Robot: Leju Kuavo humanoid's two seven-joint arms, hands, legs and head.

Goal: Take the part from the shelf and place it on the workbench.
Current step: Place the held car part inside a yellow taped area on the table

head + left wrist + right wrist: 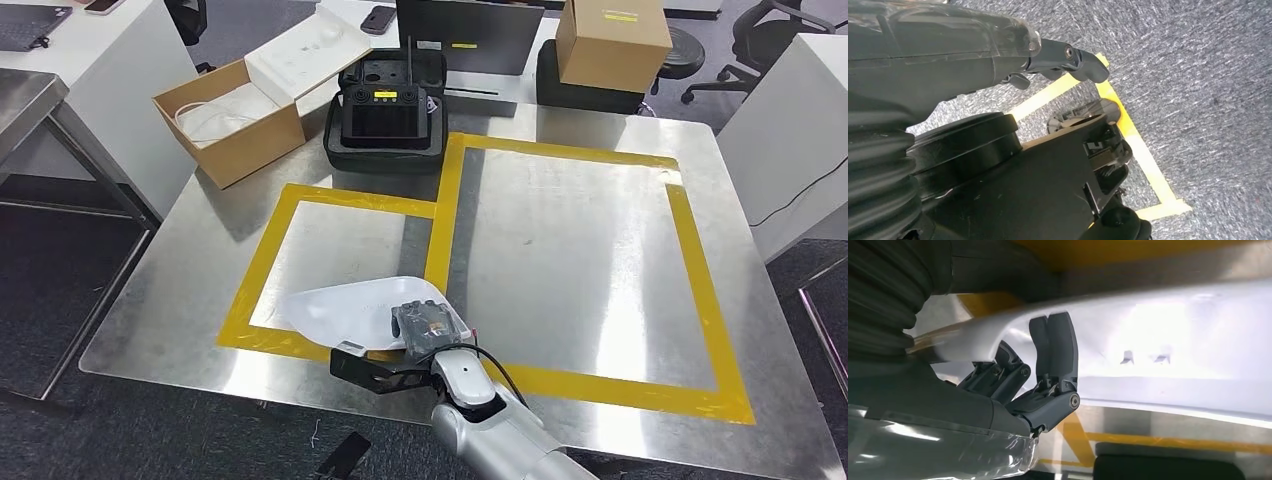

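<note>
The robot's silver right arm (500, 425) rises from the 6 o'clock edge of the head view, its right hand (430, 330) gripping a white moulded part (355, 305) over the near edge of the steel workbench (590, 235). In the right wrist view, dark fingers (1055, 347) lie over the white shell's upper side, pinching it. The part sits low over the yellow tape (445, 190) framing the smaller left rectangle, at about 7 o'clock from the table's centre; whether it already touches the surface cannot be told. A larger taped rectangle spreads toward 3 o'clock.

At 11 o'clock on the bench, an open black case (385, 125) holds a controller with an antenna (392, 108). Just beside it, toward 10 o'clock, stands an open cardboard box (228, 122) with a white sheet leaning on its rim. A closed cardboard box (612, 40) rests at 1 o'clock beyond the bench.

The left hand (1068, 57) hangs over grey carpet (1198, 75) crossed by yellow floor tape (1133, 135), one dark finger extended; whether that hand is spread or closed cannot be told.
</note>
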